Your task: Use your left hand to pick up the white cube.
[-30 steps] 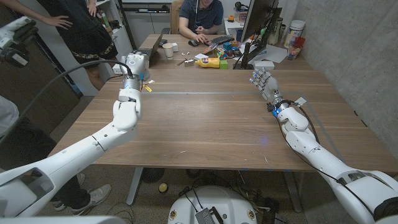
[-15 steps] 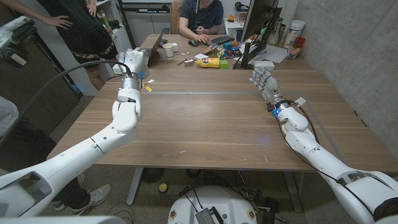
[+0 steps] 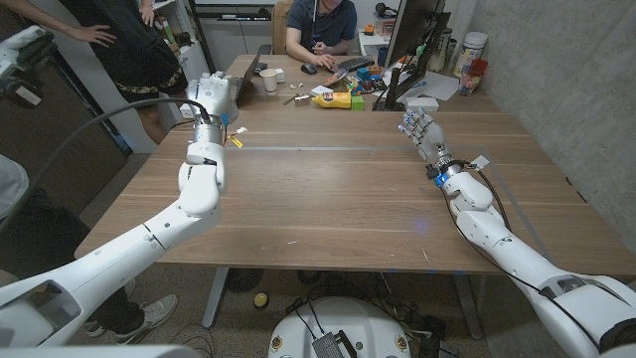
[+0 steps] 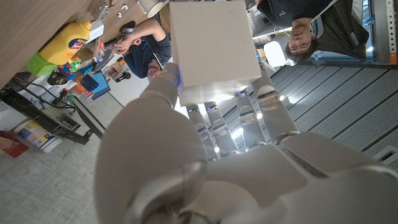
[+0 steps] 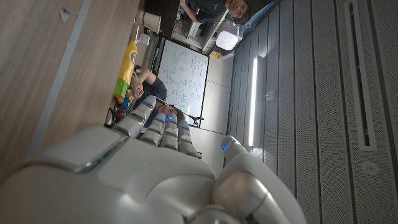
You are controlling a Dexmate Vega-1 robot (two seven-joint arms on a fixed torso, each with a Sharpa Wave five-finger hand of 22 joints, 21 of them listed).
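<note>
The white cube point(image 4: 211, 43) is gripped in the left hand point(image 4: 205, 143) at the table's point(image 3: 328, 189) far left, one flat face turned to the wrist camera (no long axis; far faces hidden), while the right hand point(image 3: 422, 131) is held empty, fingers loosely extended.

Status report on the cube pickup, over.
Left hand holds the white cube, lifted off the table. Right hand open, holding nothing. Nothing in the way.
</note>
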